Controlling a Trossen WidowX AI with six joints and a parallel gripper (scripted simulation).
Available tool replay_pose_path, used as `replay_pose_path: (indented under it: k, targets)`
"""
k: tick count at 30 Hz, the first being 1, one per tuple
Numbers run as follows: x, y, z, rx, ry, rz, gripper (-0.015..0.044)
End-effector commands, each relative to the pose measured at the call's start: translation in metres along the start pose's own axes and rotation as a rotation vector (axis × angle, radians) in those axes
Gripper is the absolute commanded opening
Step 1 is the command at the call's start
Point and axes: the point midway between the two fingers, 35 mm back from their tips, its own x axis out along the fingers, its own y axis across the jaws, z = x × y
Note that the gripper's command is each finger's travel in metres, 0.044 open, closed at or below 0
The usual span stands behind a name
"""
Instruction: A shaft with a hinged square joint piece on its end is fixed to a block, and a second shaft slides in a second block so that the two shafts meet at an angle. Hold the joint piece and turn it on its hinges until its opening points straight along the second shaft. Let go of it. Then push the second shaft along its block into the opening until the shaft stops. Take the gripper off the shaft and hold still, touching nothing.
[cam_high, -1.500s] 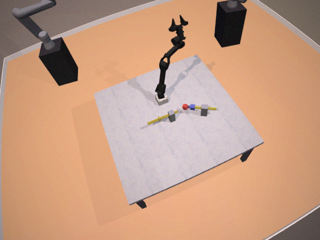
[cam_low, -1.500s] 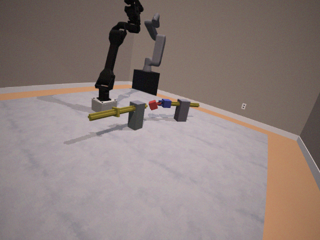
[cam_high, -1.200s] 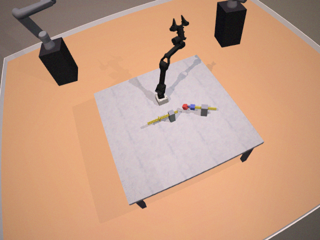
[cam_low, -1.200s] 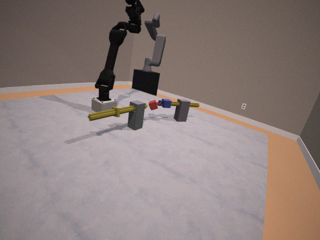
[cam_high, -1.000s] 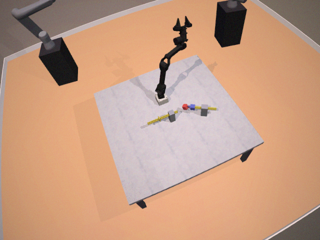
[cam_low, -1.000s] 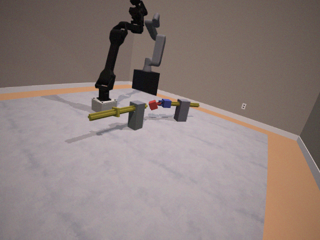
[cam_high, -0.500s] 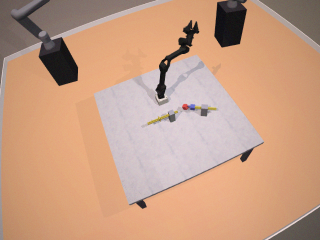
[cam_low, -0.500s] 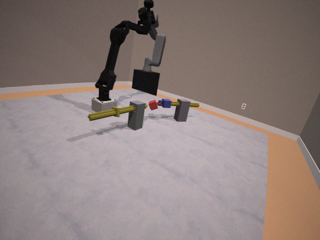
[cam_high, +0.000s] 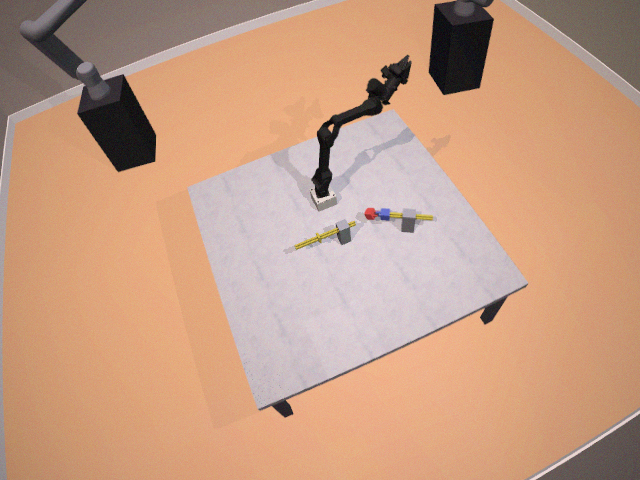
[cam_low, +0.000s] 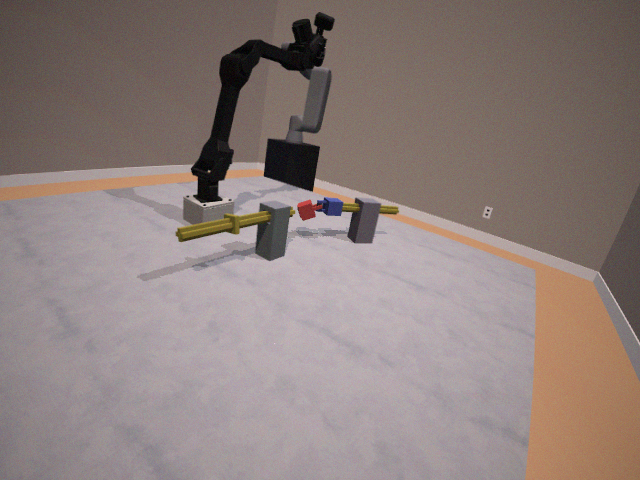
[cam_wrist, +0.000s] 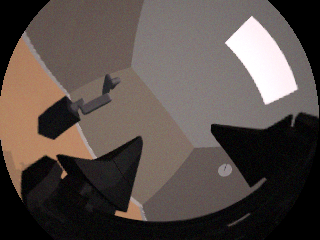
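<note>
Yellow second shaft (cam_high: 307, 243) (cam_low: 204, 228) runs through its gray block (cam_high: 343, 232) (cam_low: 272, 232) at left, its tip apart from the red joint piece (cam_high: 370, 213) (cam_low: 306, 210). That piece hangs off a blue hinge block (cam_high: 385, 214) (cam_low: 332, 206) on the fixed shaft (cam_high: 424, 217) (cam_low: 388, 209), at right. High above, the gripper (cam_high: 406, 66) (cam_wrist: 178, 134) stands wide open, holding nothing.

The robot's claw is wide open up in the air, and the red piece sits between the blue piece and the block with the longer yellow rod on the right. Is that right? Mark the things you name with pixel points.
Not quite: the red piece (cam_high: 370, 213) (cam_low: 306, 210) isn't between those two; the blue piece (cam_high: 385, 214) (cam_low: 332, 206) is, as the top view shows. The rest stands.
</note>
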Motion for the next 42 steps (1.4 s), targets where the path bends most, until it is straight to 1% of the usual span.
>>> replay_pose_path:
  k: [1,10,22,32,42]
  targets:
    - [-0.009,0.003,-0.025,0.065,0.082,0.052,0.044]
    - [-0.036,0.017,-0.083,0.209,0.285,0.155,0.044]
    - [-0.089,0.029,-0.149,0.36,0.56,0.239,0.044]
    - [-0.147,0.037,-0.196,0.532,0.826,0.258,0.044]
    - [-0.214,0.041,-0.231,0.701,1.104,0.228,0.044]
